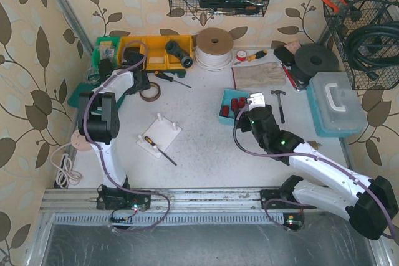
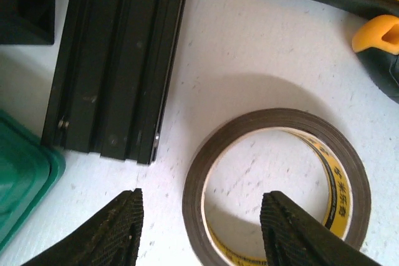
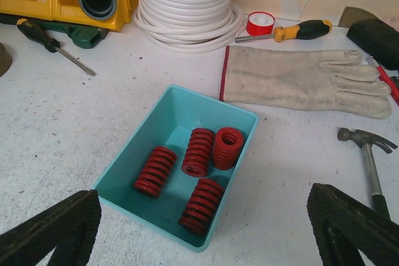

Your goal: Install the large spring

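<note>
Hovering over the tray (image 3: 163,96), the right gripper (image 3: 202,232) has its fingers spread wide with nothing between them, one at each lower corner of its wrist view. Four red springs (image 3: 198,152) sit in the tray, just ahead of and below that gripper. Three lie on their sides with their long axes running roughly away from the gripper, leaning a little to the right. The fourth, at the far right, is tipped up so its open end faces the camera. Which one is the large spring I cannot tell; they look much alike from here.

The fingers close from side to side, so that line would cross the lying springs' axes, which suits a pinch across the coils after a straight drop.

The left gripper (image 2: 202,232) is well apart on the far left of the table (image 1: 206,147), spread over a tape roll (image 2: 349,166) and gripping nothing, so the right arm is clearly the nearer one. A white block (image 1: 163,130) with pegs, probably the mount, lies between the arms, left of the tray, with a screwdriver (image 1: 160,151) across its near edge.
</note>
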`<state>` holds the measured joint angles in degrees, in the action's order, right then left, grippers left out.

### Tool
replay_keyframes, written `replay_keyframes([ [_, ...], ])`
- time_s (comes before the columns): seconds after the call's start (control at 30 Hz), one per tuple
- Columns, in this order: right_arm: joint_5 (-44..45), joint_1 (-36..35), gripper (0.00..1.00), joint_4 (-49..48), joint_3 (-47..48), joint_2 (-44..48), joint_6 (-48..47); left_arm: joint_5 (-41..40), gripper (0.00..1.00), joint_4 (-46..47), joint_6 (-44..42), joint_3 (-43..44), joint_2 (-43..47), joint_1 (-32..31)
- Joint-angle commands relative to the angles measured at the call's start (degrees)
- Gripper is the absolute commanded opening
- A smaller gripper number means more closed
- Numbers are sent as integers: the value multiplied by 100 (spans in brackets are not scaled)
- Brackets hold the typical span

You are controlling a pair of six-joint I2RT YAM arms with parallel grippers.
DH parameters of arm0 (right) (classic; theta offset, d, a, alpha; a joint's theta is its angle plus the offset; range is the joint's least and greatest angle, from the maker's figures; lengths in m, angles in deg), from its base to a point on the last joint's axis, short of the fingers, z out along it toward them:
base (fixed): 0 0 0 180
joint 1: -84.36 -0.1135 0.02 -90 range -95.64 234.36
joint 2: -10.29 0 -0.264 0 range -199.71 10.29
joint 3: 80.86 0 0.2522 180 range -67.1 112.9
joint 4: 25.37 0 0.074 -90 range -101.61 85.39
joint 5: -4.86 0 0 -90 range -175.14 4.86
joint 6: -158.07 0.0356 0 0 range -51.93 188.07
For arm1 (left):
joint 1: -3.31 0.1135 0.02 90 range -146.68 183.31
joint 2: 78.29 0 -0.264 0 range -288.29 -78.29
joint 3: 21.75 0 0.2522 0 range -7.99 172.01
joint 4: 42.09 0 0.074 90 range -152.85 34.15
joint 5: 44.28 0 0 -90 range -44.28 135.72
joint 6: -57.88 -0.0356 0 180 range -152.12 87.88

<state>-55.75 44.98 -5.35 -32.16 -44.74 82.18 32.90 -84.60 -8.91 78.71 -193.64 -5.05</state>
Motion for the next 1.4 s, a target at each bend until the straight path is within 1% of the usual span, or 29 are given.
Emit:
replay_keyframes([
  [0.0, 4, -35, 90, -115, -95, 46, -67, 163, 57, -350, 473, -195, 866, -87],
  [0.17, -31, -44, 90, -104, -84, 43, -59, -55, 60, -486, 1164, -1055, 1811, -179],
  [0.27, -55, -44, 90, -83, -73, 68, -35, -143, 60, -800, 1762, -1493, 2389, -211],
  [0.4, -77, -53, 90, -110, -101, 82, -31, -386, 63, -1443, 2570, -1904, 3122, -395],
  [0.53, -166, -52, 90, -138, -101, 48, -44, -184, 68, -1895, 3191, -2329, 3784, -535],
  [0.7, -452, -53, 91, -229, -77, -107, -129, 14, 70, -1877, 3709, -2958, 4387, -955],
  [0.8, -513, -53, 92, -272, -62, -194, -155, 63, 70, -1943, 4274, -3217, 4590, -1303],
  [0.87, -480, -53, 92, -276, -53, -234, -163, 93, 68, -2087, 4613, -3291, 4653, -1468],
  [0.97, -448, -50, 92, -281, -53, -241, -180, 76, 63, -2113, 4992, -3419, 4781, -1717],
  [1.03, -426, -48, 92, -284, -59, -224, -195, -76, 59, -2070, 5190, -3554, 4876, -1874],
  [1.17, -382, -164, 92, -298, -81, -198, -201, -343, 53, -2017, 5451, -3783, 4921, -2017],
  [1.27, -372, -176, 92, -294, -70, -195, -210, -325, 48, -1808, 5602, -4023, 4879, -2066],
  [1.37, -357, -185, 92, -293, -74, -194, -215, -331, 47, -1697, 5710, -4139, 4766, -2147],
])
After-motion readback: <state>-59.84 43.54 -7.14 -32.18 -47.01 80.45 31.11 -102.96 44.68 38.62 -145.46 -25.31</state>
